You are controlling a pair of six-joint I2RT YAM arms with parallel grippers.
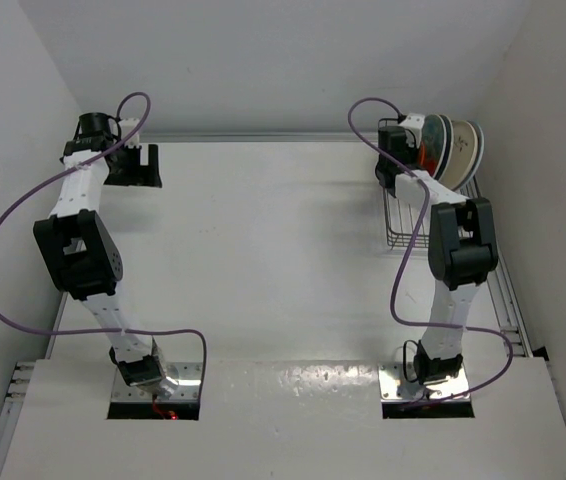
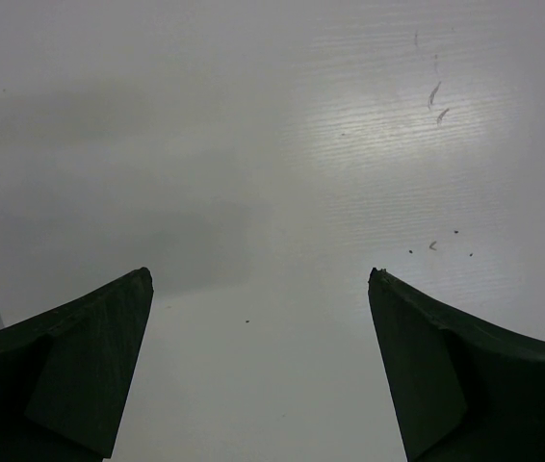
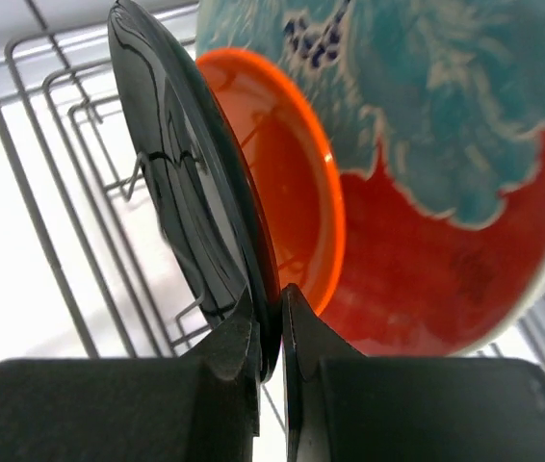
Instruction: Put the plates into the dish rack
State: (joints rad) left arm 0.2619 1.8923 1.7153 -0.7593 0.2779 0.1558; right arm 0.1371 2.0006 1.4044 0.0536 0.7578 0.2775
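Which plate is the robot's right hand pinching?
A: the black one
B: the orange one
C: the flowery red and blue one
A: the right gripper is shut on the rim of the black plate, with the orange plate beside it.

My left arm [image 1: 75, 250] runs up the left side to the far corner, elbow bent. The left gripper [image 2: 260, 279] hangs there with its fingers spread wide apart (the wrist view shows both dark tips low at the frame's sides). My right arm [image 1: 460, 245] stretches toward the far right corner. The right gripper [image 3: 271, 298] has both fingers pinched tight on the black plate [image 3: 186, 192] at its rim.
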